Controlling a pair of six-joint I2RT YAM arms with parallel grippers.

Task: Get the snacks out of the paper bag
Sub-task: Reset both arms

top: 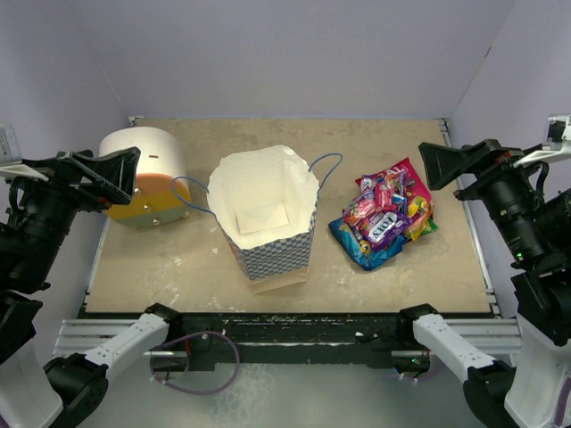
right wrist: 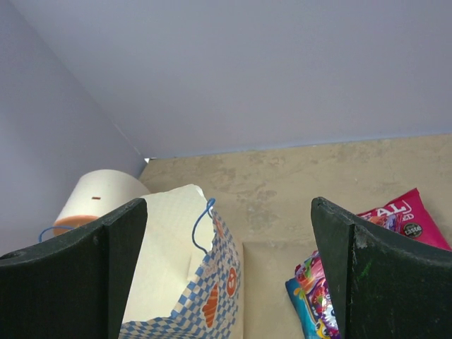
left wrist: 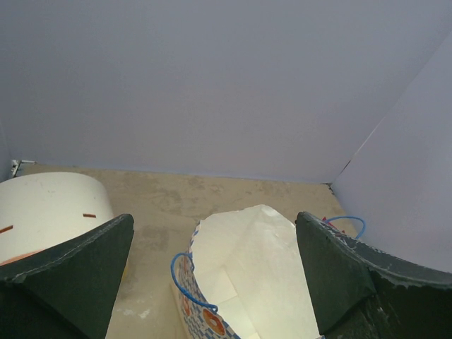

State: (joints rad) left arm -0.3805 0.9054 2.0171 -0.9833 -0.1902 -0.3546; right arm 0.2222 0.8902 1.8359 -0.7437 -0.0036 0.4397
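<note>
Jaws apart; paper bag (top: 277, 254) upright, mouth up.

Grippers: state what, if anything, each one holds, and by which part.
Nothing is held. The left gripper and right gripper are both open and empty; the snacks lie piled on the table beside the paper bag.

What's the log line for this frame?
blue-and-white checkered paper bag: upright, open, no packets visible inside; pile of glossy snack packets: outside, right of bag; left end effector: open, empty; right end effector: open, empty
</note>
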